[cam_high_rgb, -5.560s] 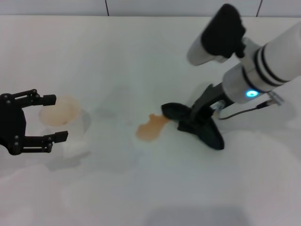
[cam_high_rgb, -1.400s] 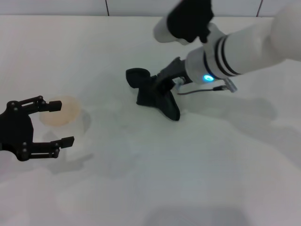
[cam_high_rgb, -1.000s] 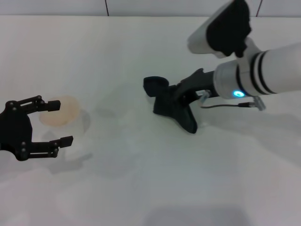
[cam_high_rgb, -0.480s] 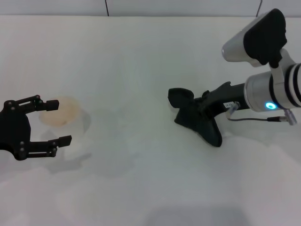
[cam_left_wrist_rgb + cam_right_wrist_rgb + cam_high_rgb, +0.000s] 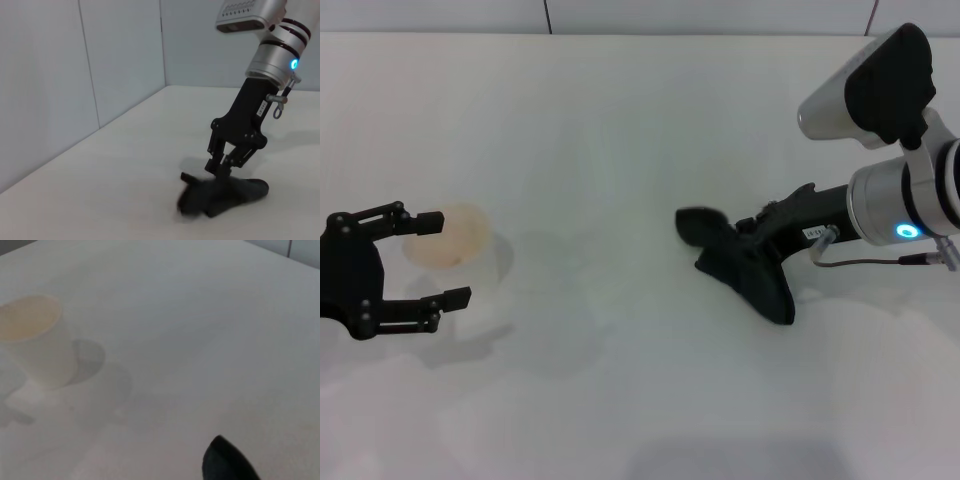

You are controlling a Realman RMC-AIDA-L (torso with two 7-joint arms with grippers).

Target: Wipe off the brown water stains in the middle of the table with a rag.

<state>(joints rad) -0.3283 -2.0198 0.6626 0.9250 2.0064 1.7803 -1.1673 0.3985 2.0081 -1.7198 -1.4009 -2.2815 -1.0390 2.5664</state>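
No brown stain shows on the white table point(image 5: 620, 120) in any view. The black rag point(image 5: 740, 265) lies lumpy on the table right of the middle; it also shows in the left wrist view point(image 5: 222, 192) and, as one corner, in the right wrist view point(image 5: 227, 464). My right gripper point(image 5: 747, 238) is shut on the rag's top and presses it to the table; the left wrist view shows this gripper point(image 5: 224, 169) pinching the cloth. My left gripper point(image 5: 438, 258) is open at the far left, with its fingers near a white cup point(image 5: 455, 245).
The white cup with tan inside point(image 5: 35, 340) stands at the left of the table. A grey wall point(image 5: 75, 75) runs along the table's far edge. A cable hangs at my right wrist point(image 5: 860, 262).
My right gripper has dragged the rag from the table's middle back toward the right. The orange-brown blotch seen 5.6 s ago no longer shows. The left gripper has barely moved.
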